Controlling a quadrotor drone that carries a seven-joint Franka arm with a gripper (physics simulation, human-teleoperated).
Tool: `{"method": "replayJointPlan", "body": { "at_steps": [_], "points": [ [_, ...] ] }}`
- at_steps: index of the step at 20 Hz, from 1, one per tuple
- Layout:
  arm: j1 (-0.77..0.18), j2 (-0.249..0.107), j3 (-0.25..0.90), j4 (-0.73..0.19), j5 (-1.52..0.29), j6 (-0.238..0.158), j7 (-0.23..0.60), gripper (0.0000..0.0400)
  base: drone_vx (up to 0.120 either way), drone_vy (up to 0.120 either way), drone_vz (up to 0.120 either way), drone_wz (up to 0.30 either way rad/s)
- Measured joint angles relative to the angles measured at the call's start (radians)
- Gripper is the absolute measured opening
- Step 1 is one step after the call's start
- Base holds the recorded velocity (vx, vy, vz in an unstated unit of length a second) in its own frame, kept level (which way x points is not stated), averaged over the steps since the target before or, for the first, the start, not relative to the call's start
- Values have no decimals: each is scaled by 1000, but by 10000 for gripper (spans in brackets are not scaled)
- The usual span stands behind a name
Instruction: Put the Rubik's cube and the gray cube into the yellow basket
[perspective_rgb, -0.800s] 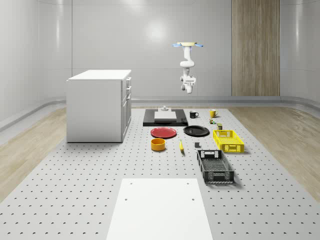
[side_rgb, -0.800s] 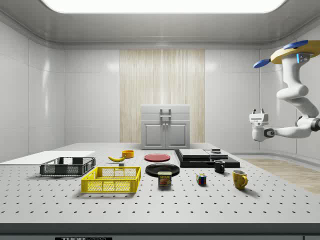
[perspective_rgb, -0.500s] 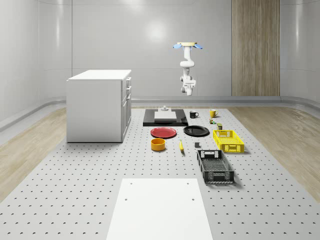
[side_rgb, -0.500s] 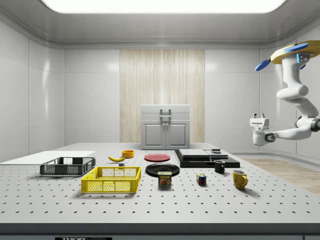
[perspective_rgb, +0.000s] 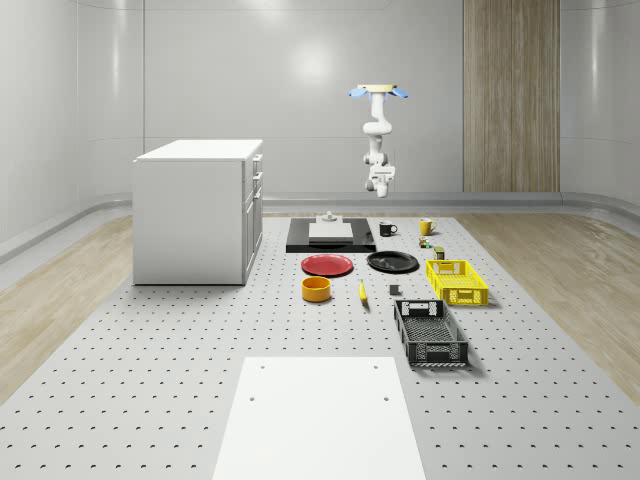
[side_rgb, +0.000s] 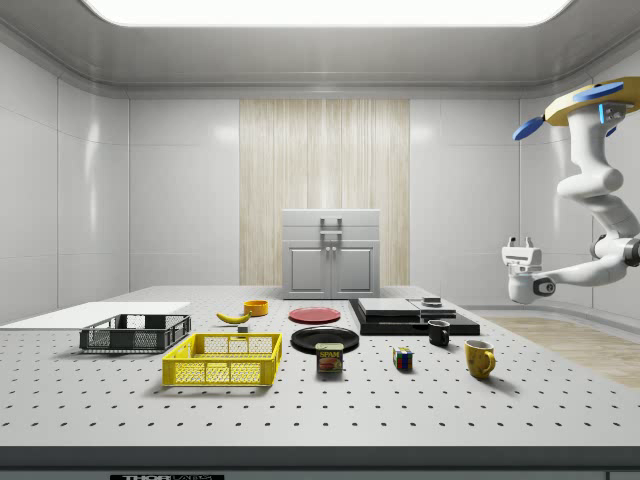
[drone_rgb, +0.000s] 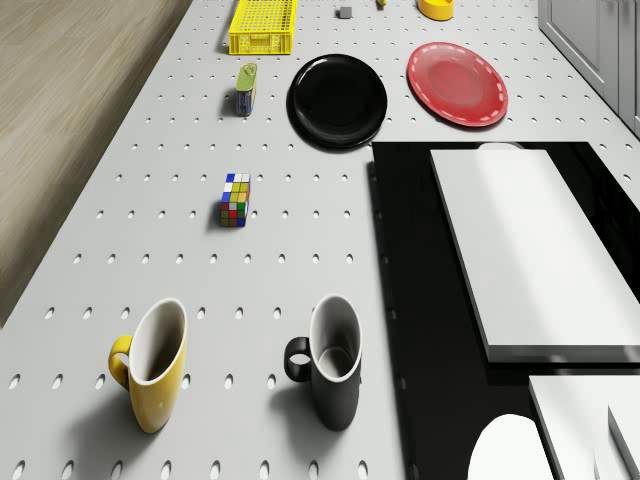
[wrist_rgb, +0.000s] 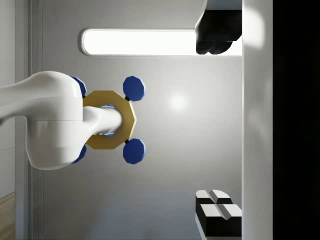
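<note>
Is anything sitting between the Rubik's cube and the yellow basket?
Yes. The Spam can stands on the table between the Rubik's cube and the yellow basket, nearer the basket's end. Nothing else visible lies between them.

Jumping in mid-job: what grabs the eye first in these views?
The drone hovers high beyond the table's far end, at the side view's right, its gripper pointing upward. Below on the table sit the Rubik's cube, a yellow mug and a black mug; the yellow basket waits farther along.

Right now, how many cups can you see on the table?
2: a yellow mug and a black mug, side by side near the black slab, past the Rubik's cube.
</note>
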Motion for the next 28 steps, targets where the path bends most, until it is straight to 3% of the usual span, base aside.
{"method": "replayJointPlan", "body": {
  "at_steps": [24,28],
  "points": [
    [-3,0,3,18,-1,0,-1,400,120,120,0,0],
    [-4,-2,5,16,-3,3,-1,400,120,20,0,0]
  ]
}}
